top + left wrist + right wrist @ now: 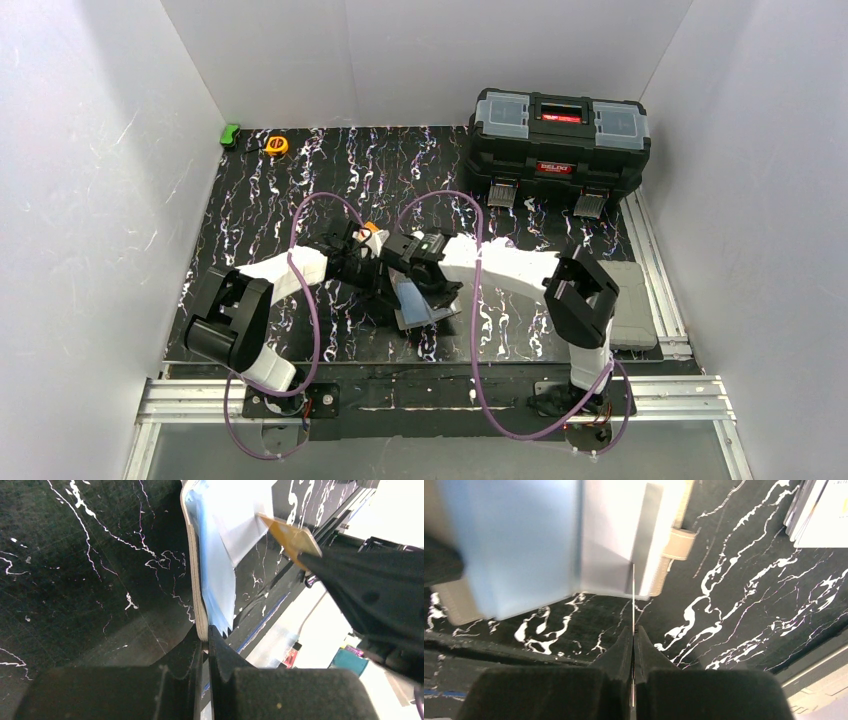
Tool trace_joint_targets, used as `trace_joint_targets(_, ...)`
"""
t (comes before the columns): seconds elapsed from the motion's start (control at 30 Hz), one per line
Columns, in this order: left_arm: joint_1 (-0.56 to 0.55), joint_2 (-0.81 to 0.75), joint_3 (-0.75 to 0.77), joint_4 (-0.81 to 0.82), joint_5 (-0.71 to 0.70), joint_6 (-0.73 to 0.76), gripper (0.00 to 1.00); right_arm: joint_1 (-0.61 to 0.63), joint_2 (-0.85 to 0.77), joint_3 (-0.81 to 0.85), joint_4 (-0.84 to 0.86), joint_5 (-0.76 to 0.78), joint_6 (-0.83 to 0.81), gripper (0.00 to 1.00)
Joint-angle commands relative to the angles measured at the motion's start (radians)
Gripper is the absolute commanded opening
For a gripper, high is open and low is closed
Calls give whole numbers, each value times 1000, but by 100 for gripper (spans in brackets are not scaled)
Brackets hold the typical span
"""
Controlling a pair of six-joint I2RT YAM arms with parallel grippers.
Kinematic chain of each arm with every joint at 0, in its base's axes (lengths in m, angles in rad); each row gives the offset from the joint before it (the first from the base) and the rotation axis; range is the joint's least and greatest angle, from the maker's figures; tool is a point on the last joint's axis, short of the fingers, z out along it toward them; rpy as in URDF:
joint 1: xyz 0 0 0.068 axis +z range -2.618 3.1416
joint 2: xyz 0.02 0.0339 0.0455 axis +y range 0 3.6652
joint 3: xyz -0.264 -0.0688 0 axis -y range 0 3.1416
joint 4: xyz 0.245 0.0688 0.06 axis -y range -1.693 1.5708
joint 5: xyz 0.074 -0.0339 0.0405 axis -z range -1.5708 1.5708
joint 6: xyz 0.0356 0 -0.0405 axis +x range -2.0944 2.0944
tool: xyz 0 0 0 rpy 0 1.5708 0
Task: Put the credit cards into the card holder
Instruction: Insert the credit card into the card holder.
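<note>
Taupe leather-like folding card holder (215, 575) pinched by its edge between left gripper's (206, 637) jaws; right gripper's (633, 632) jaws clamp thin orange-tan credit card (287, 535), tip ahead at holder's pockets.

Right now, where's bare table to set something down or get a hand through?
Bare: far stretch between tape measure and toolbox; smaller strip between toolbox and right arm's elbow. Crowded: centre, where left gripper and right gripper meet at the card holder; grey pad takes the right edge.

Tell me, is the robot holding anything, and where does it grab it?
The left gripper pinches the card holder by its edge. The right gripper pinches one thin card by its near end.
</note>
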Motion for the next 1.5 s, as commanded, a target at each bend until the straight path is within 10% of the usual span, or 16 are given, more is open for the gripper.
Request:
trace_joint_targets(0.0,-1,-9,-2,-52,27,70,0,-60,-78,-55,69,-41,6,1)
trace_joint_targets(0.8,-2,59,26,-107,-90,160,0,-352,-186,-518,817,-808,35,1)
trace_joint_targets(1.47,-29,87,47,-131,-137,138,5,-490,-212,-777,1225,-1062,171,1)
